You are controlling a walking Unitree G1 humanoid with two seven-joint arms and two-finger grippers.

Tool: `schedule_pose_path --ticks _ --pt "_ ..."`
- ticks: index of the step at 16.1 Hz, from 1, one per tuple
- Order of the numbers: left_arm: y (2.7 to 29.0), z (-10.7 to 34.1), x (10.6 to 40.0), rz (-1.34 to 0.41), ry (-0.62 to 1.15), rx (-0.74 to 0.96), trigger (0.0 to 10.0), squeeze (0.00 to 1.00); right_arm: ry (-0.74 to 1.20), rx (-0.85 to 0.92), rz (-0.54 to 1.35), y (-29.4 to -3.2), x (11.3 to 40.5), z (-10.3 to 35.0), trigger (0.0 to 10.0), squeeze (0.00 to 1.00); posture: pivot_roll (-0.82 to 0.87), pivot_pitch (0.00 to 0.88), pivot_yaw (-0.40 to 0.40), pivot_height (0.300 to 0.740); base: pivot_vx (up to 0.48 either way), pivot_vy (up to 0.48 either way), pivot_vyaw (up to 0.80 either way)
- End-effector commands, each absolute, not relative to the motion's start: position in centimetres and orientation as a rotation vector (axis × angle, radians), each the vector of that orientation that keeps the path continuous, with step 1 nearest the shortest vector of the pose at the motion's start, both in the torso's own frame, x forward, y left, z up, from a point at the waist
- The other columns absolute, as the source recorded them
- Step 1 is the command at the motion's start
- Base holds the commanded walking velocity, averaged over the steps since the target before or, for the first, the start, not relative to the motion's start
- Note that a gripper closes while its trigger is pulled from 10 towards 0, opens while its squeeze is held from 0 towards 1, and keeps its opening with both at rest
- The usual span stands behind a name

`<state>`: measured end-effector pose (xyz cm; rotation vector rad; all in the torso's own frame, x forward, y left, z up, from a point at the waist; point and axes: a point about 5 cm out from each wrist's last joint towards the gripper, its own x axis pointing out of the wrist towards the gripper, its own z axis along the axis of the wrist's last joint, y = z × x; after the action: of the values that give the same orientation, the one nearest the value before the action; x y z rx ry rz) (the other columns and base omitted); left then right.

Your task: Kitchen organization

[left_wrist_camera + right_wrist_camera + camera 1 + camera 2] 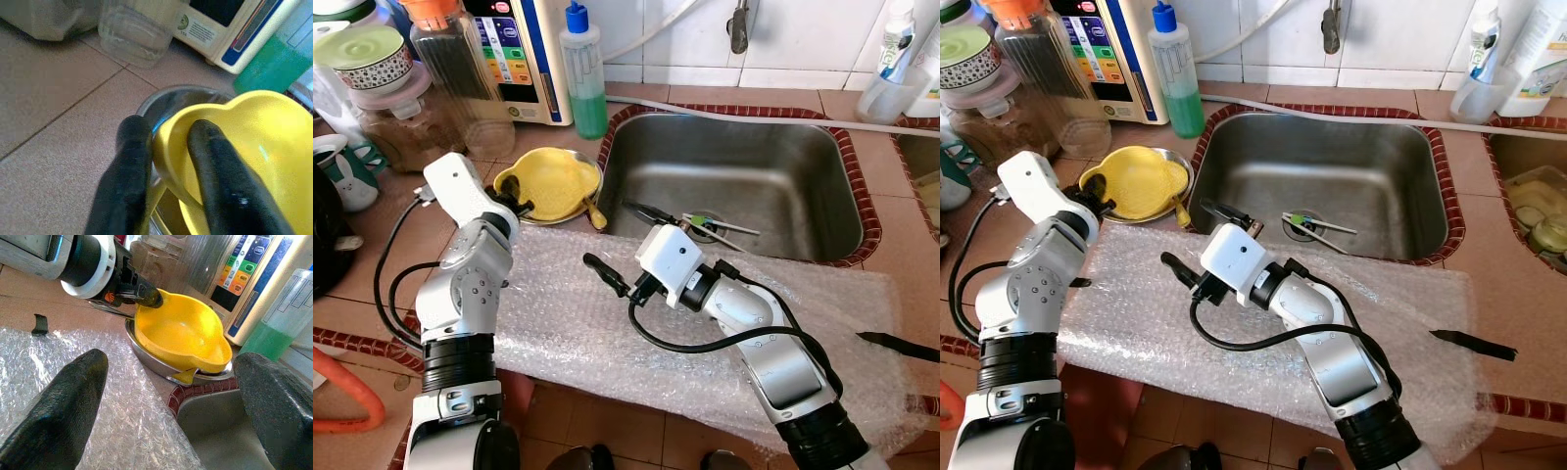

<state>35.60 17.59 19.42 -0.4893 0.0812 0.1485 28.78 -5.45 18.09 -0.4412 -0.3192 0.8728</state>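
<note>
On the counter beside the sink: the work is at an early stage, by my judgement.

Left gripper (pixel 521 207): its two black fingers straddle the near rim of the yellow bowl (pixel 553 182), one finger (pixel 128 161) outside the wall and one inside, pinching the rim.

Yellow bowl: it sits tilted in a shallow metal dish (pixel 1179 168) on the tiled counter (pixel 411 235), just beside the sink (pixel 822 211) and at the far edge of the bubble wrap (pixel 568 323). It is not yet lifted clear of the dish.

Right gripper (pixel 619 250): its fingers are spread wide with nothing between them, hovering over the bubble wrap and pointing toward the bowl, near it but apart.

Done so far: the bowl is gripped; nothing shows it moved to a new place.

Left to do: likely carrying the bowl off the dish to wherever it belongs. Utensils (pixel 705 225) lie in the sink by the drain, and a dark knife-like item (pixel 899 345) rests on the counter at the right end of the wrap.

Backdrop: a green soap bottle (pixel 584 73), jars (pixel 450 59) and a white appliance (pixel 524 54) stand along the wall behind the bowl.
</note>
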Motion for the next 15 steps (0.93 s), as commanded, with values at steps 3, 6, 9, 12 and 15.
schedule_pose_path --ticks 3,6,9,12,15 --pt "18.2 19.6 35.4 0.175 0.058 -0.482 0.0 0.0 -0.322 -0.443 0.889 -5.0 28.7 18.0 10.0 0.0 -0.17 0.156 0.118 0.74 0.0 0.0 0.0" --pt "18.0 19.9 35.4 0.17 0.034 -0.493 0.0 0.0 -0.324 -0.445 0.889 -5.1 28.7 18.0 10.0 0.0 -0.17 0.155 0.116 0.74 0.0 0.0 0.0" --pt "17.9 21.0 35.4 0.144 -0.052 -0.521 0.0 0.0 -0.325 -0.446 0.887 -5.1 28.8 18.0 10.0 0.0 -0.17 0.155 0.114 0.74 0.0 0.0 0.0" --pt "17.0 22.5 35.3 0.053 -0.145 -0.541 0.0 0.0 -0.325 -0.446 0.886 -5.1 28.8 18.0 10.0 0.0 -0.17 0.155 0.114 0.74 0.0 0.0 0.0" --pt "16.8 23.5 35.2 0.025 -0.208 -0.554 0.0 0.0 -0.328 -0.44 0.87 -5.2 29.0 18.1 10.0 0.0 -0.17 0.157 0.113 0.74 0.0 0.0 0.0"
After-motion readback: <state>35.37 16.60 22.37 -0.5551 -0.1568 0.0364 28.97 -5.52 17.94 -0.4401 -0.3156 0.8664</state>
